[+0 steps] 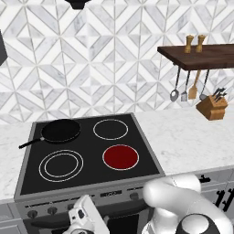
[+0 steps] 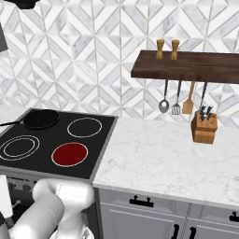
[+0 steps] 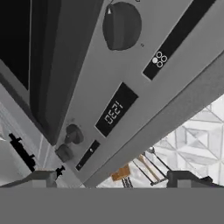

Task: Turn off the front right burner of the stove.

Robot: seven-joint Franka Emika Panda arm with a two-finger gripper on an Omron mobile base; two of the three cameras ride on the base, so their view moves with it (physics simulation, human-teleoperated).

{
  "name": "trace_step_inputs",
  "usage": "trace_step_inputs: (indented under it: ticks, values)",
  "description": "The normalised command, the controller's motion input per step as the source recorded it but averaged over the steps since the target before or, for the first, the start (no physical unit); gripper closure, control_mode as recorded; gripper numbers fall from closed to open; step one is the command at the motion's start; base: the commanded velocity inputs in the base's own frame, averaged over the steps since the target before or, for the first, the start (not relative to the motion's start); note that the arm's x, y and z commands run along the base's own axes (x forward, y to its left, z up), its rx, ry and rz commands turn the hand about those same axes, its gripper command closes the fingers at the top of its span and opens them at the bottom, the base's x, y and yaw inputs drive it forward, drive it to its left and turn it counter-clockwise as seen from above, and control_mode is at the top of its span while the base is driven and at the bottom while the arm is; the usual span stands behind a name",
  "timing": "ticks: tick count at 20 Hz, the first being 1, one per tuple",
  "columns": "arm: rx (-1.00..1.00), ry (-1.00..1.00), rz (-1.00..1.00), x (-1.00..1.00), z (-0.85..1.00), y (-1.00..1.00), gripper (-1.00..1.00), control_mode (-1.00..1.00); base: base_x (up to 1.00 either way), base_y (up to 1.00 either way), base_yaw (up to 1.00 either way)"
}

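We judge the task barely begun: the front right burner (image 1: 120, 157) glows solid red on the stove (image 1: 36, 176), so the heat is on and the turning remains to do. Our gripper (image 3: 112, 178) hangs low before the steel front panel (image 3: 100, 83), its two fingertips (image 3: 41, 177) spread wide and holding nothing. Through the hand camera we see a large knob (image 3: 121, 25) near the top, a small clock display (image 3: 114, 112) below it, and two smaller knobs (image 3: 69, 144) farther along. We cannot tell which knob governs this burner. What is left: reach the right knob, close on it, and rotate it until the red disc goes dark.
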Motion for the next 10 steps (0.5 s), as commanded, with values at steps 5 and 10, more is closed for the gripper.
trace_step_inputs:
  ticks: [5, 10]
  values:
    - [-0.03, -0.17, 0.0, 0.59, -0.4, 0.63, -1.0, -1.0, 0.0, 0.0, 0.0]
    - [-0.03, -0.12, 0.01, 0.23, -0.62, 0.36, -1.0, -1.0, 0.0, 0.0, 0.0]
